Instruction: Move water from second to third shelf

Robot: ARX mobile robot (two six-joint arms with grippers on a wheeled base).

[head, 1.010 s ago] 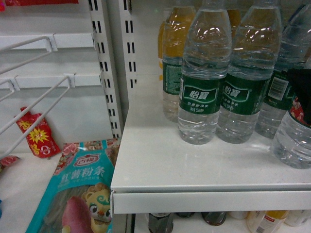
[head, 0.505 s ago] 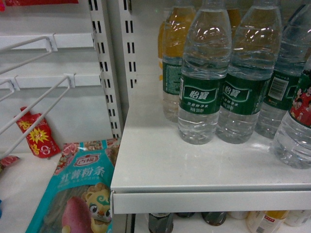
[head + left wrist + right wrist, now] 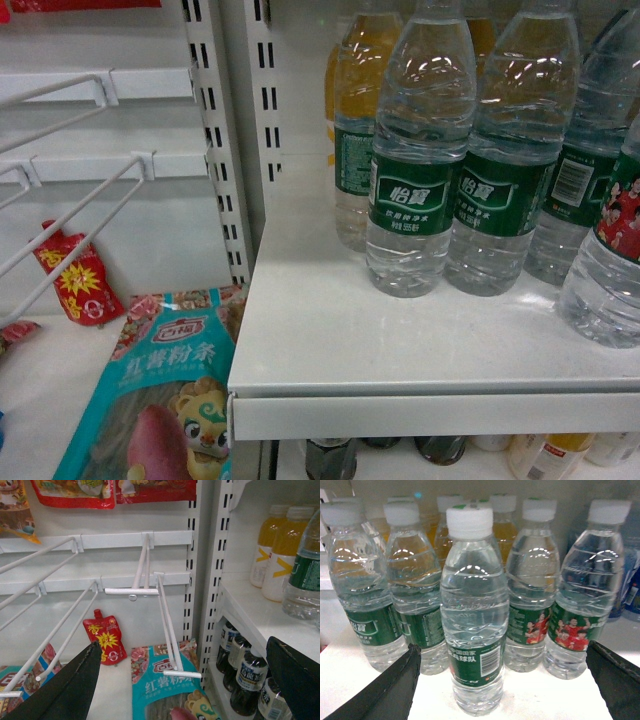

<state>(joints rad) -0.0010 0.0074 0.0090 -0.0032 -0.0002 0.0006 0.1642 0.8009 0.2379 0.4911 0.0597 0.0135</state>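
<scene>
standing upright on the white shelf [image 3: 540, 700], the water bottle [image 3: 474, 615] sits straight ahead of the right gripper [image 3: 502, 680], centred between its spread fingers and in front of the other bottles. the left gripper [image 3: 185, 680], also spread and holding nothing, faces the wire hooks [image 3: 165, 625] off to the side, so the right arm looks far nearer for the grasp.

right tool [image 3: 502, 680] withdrawn from head view, water bottle [image 3: 608, 255] uncovered
</scene>
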